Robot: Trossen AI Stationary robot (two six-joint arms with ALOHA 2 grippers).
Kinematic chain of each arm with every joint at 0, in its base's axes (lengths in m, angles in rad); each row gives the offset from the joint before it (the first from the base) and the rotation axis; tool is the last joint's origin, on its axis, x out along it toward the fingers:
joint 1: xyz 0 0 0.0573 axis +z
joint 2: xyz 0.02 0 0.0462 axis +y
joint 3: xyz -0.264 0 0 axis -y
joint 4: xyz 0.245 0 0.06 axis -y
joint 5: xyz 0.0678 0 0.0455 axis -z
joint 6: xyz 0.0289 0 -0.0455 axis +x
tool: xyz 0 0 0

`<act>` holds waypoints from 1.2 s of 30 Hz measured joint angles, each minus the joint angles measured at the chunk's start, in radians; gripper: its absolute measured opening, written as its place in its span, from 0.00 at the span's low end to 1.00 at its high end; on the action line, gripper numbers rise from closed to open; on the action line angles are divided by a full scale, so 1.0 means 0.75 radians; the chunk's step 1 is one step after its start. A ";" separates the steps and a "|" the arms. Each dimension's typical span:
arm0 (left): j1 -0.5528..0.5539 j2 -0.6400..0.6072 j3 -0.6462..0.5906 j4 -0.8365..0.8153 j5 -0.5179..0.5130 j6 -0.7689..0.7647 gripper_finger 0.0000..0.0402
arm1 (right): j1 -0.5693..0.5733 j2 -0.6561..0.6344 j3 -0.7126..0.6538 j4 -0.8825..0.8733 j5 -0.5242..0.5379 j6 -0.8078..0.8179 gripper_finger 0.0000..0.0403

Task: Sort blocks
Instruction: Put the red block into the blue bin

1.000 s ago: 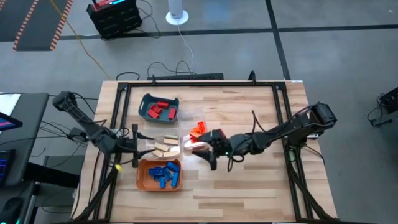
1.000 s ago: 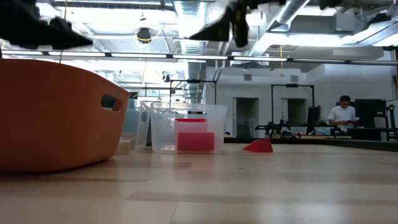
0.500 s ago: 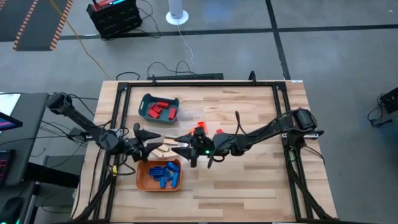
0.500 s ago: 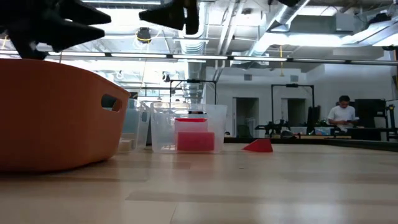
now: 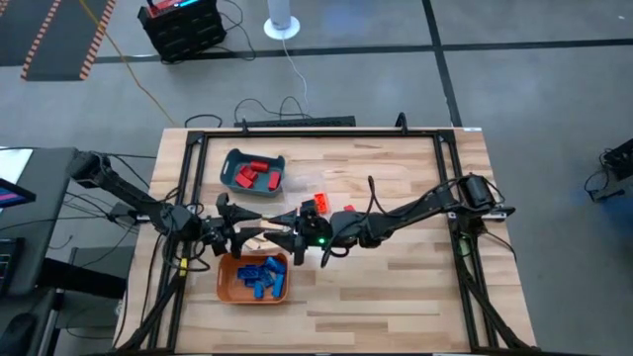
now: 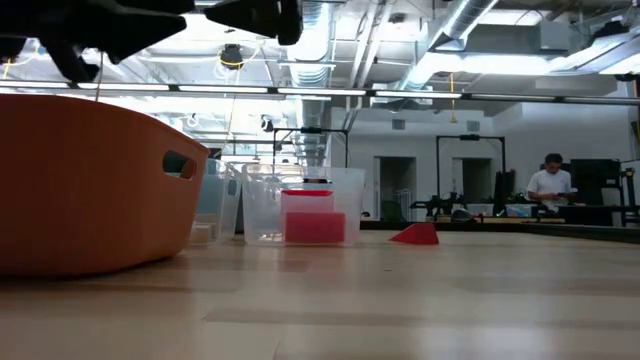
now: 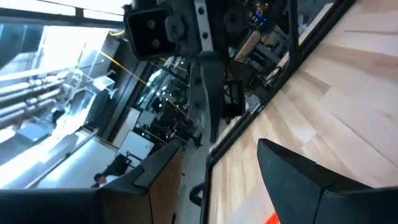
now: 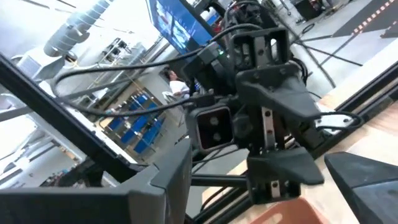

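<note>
Both my grippers hover at mid-table and face each other, tips close together. My left gripper (image 5: 239, 225) comes from the table's left and is open, with nothing between its fingers (image 7: 298, 177). My right gripper (image 5: 285, 233) comes from the right and is open too; its fingers (image 8: 364, 180) frame the left gripper. Beneath them stands the clear tray (image 5: 259, 237) with tan blocks, mostly hidden. Red blocks (image 5: 251, 174) lie in the teal tray (image 5: 229, 158) and blue blocks (image 5: 259, 279) in the orange tray (image 5: 226, 282). Loose red and orange blocks (image 5: 315, 206) lie on the table.
A single red block (image 5: 348, 209) lies under the right arm. In the low view the orange tray (image 6: 90, 180) fills the left and a red block (image 6: 415, 234) lies farther off. The black frame rail (image 5: 297, 133) rims the table. A person (image 6: 550, 185) stands far off in the room.
My right gripper has gone toward the table's left edge, from beside the loose red blocks to above the clear tray, and has risen a little. My left gripper has gone a little toward the right gripper and rolled about its own axis. No block has moved.
</note>
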 joint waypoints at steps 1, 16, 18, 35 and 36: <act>0.017 0.009 0.008 -0.001 0.022 0.002 0.51 | 0.000 0.000 0.000 0.000 0.000 0.000 0.46; 0.282 0.248 0.176 -0.001 0.363 -0.005 0.49 | 0.000 0.000 0.000 0.006 0.001 -0.002 0.46; 0.294 0.288 0.201 0.000 0.381 -0.028 0.46 | 0.000 0.000 0.000 0.005 0.001 -0.002 0.46; 0.289 0.467 0.338 -0.016 0.376 -0.503 0.08 | 0.011 -0.004 -0.001 -0.099 0.007 -0.140 0.46; 0.289 0.467 0.338 -0.016 0.385 -0.571 0.08 | 0.012 -0.004 -0.001 -0.101 0.007 -0.174 0.46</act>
